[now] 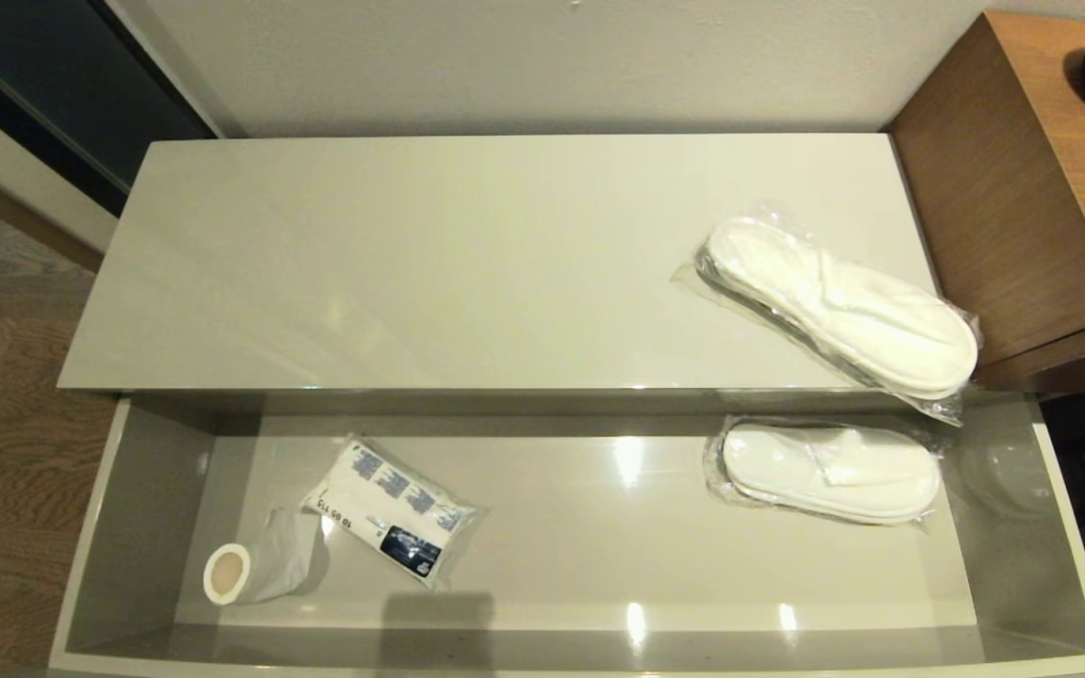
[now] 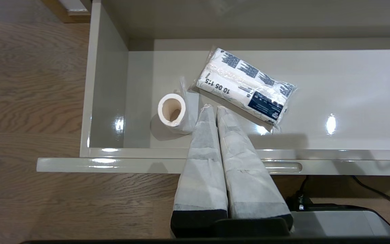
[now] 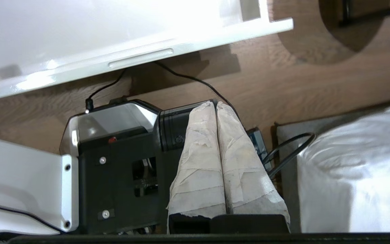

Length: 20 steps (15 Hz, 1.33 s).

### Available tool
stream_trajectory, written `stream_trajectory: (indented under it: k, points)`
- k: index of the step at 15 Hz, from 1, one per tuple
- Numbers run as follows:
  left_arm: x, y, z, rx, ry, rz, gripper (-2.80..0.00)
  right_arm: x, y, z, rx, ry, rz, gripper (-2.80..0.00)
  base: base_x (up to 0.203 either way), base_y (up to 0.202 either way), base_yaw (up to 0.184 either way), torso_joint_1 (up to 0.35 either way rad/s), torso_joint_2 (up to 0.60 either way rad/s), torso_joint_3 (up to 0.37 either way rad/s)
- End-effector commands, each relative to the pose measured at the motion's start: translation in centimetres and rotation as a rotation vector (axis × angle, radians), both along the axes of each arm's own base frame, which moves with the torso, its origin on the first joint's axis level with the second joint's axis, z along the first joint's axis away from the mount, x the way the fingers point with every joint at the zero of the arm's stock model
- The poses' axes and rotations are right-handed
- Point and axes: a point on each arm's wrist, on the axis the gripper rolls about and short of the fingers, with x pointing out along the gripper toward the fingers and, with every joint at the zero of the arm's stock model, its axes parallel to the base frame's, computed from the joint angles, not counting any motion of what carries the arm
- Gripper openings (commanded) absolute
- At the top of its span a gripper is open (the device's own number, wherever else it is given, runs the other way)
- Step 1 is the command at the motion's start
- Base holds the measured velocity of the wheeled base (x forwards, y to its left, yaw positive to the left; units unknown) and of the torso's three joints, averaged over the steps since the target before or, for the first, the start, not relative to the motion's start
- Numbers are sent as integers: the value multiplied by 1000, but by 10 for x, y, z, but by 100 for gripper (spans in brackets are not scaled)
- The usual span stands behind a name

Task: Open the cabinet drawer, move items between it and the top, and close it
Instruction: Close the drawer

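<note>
My left gripper (image 2: 212, 107) had its taped fingers pressed together on nothing, hanging above the front of the open cabinet drawer (image 1: 1065, 527). My right gripper (image 3: 215, 104) was likewise closed and empty, down over the floor and the robot's base, just outside the drawer front.

The printed white bundle (image 2: 245, 86) lay just past the left fingertips, its long axis slanting across the drawer floor, beside a small paper roll (image 2: 172, 110). I judged the left arm the nearer one for it.

One bagged slipper pair (image 1: 830, 469) sat at the drawer's right end. Another slipper pair (image 1: 839, 306) lay diagonally on the top (image 1: 411, 264), its end overhanging the front edge; the right arm was nearer to both.
</note>
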Motion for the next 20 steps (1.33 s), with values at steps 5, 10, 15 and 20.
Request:
stream_trajectory:
  k: [5, 10, 15, 20]
  points:
    - [0, 0, 0, -1, 1, 1, -280, -32, -1, -29, -140, -23, 74, -280, 0, 0, 0, 0, 0, 0]
    - [0, 0, 0, -1, 1, 1, -280, -17, -1, -34, -151, -43, 87, -280, 0, 0, 0, 0, 0, 5]
    - [0, 0, 0, -1, 1, 1, -280, -31, -1, -37, -151, -50, 87, -280, 0, 0, 0, 0, 0, 0]
    - [0, 0, 0, -1, 1, 0, -280, 10, -2, -35, -158, -150, 70, -280, 0, 0, 0, 0, 0, 0]
